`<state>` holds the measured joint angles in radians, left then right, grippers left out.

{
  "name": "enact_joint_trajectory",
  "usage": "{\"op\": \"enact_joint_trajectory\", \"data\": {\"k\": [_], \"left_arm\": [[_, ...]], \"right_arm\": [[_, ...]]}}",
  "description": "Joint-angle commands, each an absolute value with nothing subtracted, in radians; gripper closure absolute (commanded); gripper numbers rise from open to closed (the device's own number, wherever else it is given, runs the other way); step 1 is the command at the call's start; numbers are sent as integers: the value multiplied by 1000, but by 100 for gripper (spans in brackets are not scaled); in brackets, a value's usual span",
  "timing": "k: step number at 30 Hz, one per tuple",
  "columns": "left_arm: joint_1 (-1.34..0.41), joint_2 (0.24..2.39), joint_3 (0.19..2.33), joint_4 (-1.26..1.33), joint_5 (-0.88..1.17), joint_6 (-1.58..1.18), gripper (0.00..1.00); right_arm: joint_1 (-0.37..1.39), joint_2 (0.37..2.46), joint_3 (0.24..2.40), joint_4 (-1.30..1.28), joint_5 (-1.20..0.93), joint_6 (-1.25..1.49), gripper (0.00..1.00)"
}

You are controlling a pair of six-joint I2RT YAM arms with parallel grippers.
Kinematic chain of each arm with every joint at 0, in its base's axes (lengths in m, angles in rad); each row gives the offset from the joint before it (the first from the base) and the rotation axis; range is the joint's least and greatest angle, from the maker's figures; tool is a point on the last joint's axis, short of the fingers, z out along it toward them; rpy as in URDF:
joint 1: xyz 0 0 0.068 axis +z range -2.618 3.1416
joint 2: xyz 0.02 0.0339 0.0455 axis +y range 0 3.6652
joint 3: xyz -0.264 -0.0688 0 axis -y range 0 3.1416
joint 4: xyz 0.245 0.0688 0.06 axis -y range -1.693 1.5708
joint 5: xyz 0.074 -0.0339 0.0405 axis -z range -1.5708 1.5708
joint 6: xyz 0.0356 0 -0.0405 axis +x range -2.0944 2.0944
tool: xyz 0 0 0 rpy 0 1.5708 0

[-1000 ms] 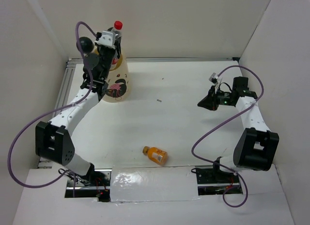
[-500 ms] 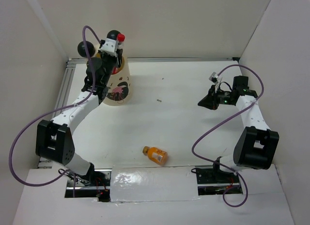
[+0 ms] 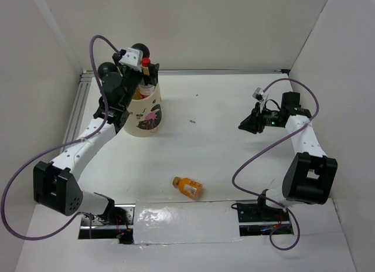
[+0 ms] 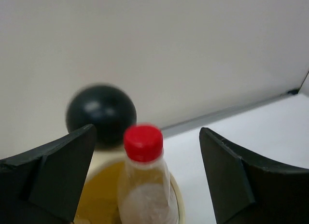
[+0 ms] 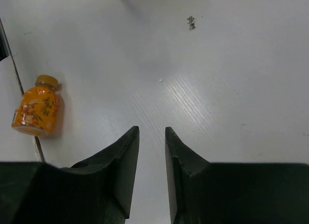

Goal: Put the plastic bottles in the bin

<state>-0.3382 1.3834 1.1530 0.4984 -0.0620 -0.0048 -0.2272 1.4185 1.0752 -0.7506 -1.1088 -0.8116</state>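
A clear plastic bottle (image 4: pixel 144 185) with a red cap (image 3: pixel 145 62) stands upright inside the cream-yellow bin (image 3: pixel 149 114) at the back left, its neck above the rim. My left gripper (image 4: pixel 147 131) hovers over the bin (image 4: pixel 179 204), wide open, with its fingers (image 4: pixel 58 171) well clear of the bottle on both sides. A short orange bottle (image 3: pixel 188 187) lies on its side near the front edge, also seen in the right wrist view (image 5: pixel 37 110). My right gripper (image 5: pixel 151 130) hangs low at the right (image 3: pixel 246 124), its jaws a narrow gap apart with nothing between them.
Two black ball ears (image 3: pixel 139 49) sit on the bin's rim, one close to my left fingers (image 4: pixel 100 113). White walls close in the table at the back and both sides. A metal rail (image 3: pixel 79 105) runs along the left edge. A small dark speck (image 3: pixel 192 122) marks the table's middle.
My left gripper opened wide and let go of the red-capped bottle, which sank into the bin. The bin shifted slightly toward the front right. My right jaws parted a little.
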Motion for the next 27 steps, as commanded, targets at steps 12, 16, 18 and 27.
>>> {"op": "enact_joint_trajectory", "data": {"k": [12, 16, 18, 27], "left_arm": [[-589, 1046, 1251, -150, 218, -119, 78], [-667, 873, 1051, -242, 143, -265, 62], [-696, 757, 973, -270, 46, -336, 39], [-762, 566, 1000, -529, -204, -440, 20]], "right_arm": [[-48, 1331, 1075, -793, -1033, -1009, 10], [142, 1322, 1075, -727, -934, -870, 28], [274, 1335, 1075, -703, -875, -803, 39], [676, 1434, 1062, -695, -716, -677, 26]]}}
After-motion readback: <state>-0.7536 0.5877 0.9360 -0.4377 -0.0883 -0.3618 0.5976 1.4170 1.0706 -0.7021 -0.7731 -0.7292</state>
